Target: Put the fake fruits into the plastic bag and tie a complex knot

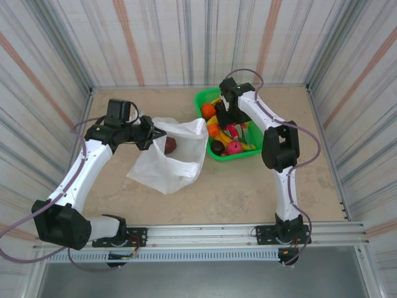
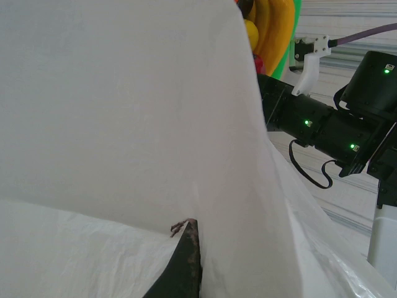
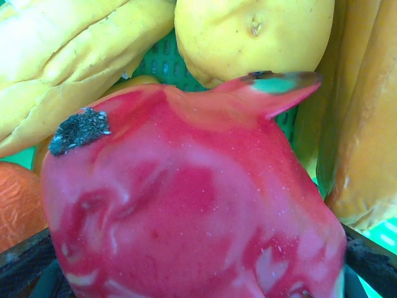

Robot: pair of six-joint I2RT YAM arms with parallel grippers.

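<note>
The white plastic bag (image 1: 169,158) lies left of centre with its mouth held up by my left gripper (image 1: 152,133), which is shut on the bag's rim. In the left wrist view the bag film (image 2: 124,124) drapes over one dark fingertip (image 2: 188,264). A dark maroon fruit (image 1: 171,145) lies inside the bag. My right gripper (image 1: 224,120) reaches down into the green basket (image 1: 202,97). A pink-red fruit (image 3: 186,198) sits between its wide-set fingers (image 3: 22,261); the gripper (image 3: 198,273) is closed on it. Yellow fruits (image 3: 254,31) and a banana (image 3: 366,124) lie behind it.
The basket also holds orange (image 1: 208,110), pink (image 1: 234,148) and dark (image 1: 218,147) fruits. My right arm (image 2: 322,124) reaches in from the right of the bag. Striped walls close off three sides of the table (image 1: 236,186), and a metal rail (image 1: 248,233) runs along the near edge.
</note>
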